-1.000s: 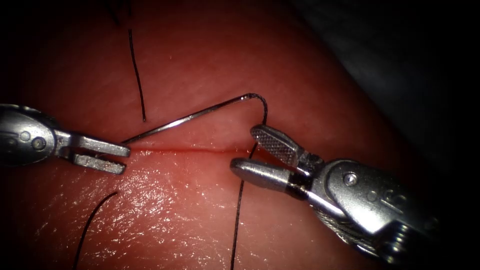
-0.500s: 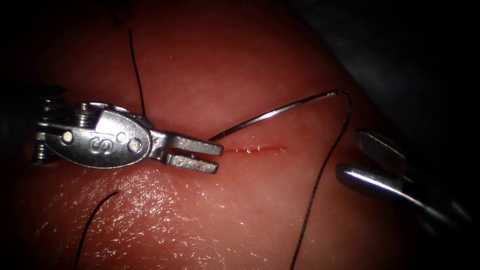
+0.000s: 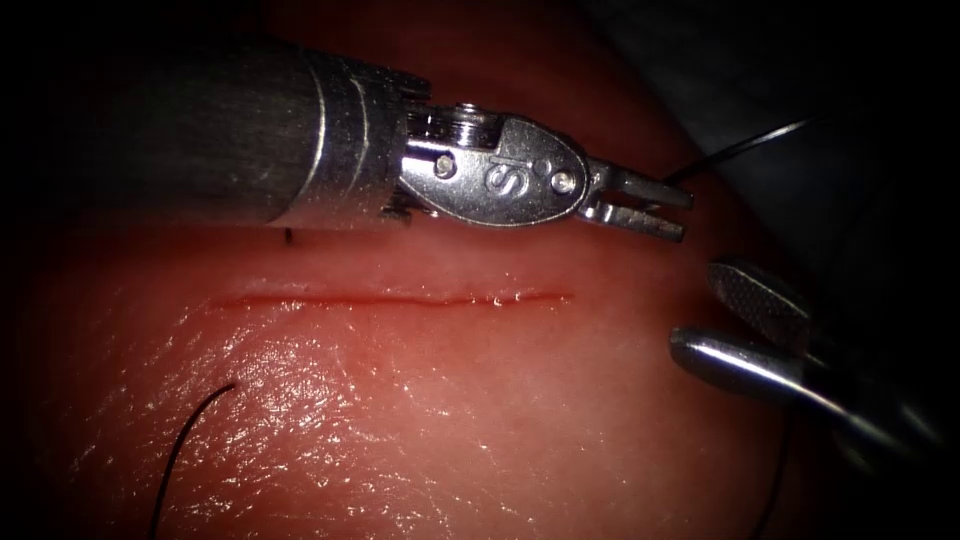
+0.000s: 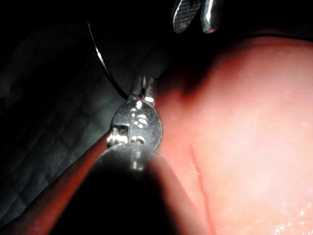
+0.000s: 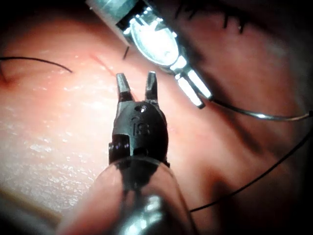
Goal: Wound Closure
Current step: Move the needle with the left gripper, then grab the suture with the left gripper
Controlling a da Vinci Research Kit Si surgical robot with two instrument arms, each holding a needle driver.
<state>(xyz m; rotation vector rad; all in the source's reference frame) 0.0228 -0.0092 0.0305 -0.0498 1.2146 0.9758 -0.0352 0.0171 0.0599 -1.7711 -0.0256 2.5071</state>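
Steel, brushed and bright, makes up the left arm's end effector [image 3: 665, 207], whose two short jaws are closed on the tip end of the thin curved metal needle [image 3: 740, 150]. That needle runs away from the jaws toward two o'clock in the endoscope view, clear of the tissue and past its right edge. Behind the jaws sit a rounded, stamped wrist link and a wide, ribbed shaft lying across the tissue above the cut.

At four o'clock from it, the right arm's end effector [image 3: 715, 318] stands with its jaws apart, holding nothing: one jaw shows a cross-hatched face, the other a smooth rounded back. The right wrist view shows the same pair [image 5: 137, 87] spread in a fork over the tissue.

Fine black thread [image 5: 254, 181] trails off the needle's far end and curves back past the right tool. The glossy, pink-red pork-belly tissue [image 3: 420, 420] carries a thin, straight red cut [image 3: 390, 298], horizontal at the centre. A short black thread end [image 3: 185, 440] curls at seven o'clock.
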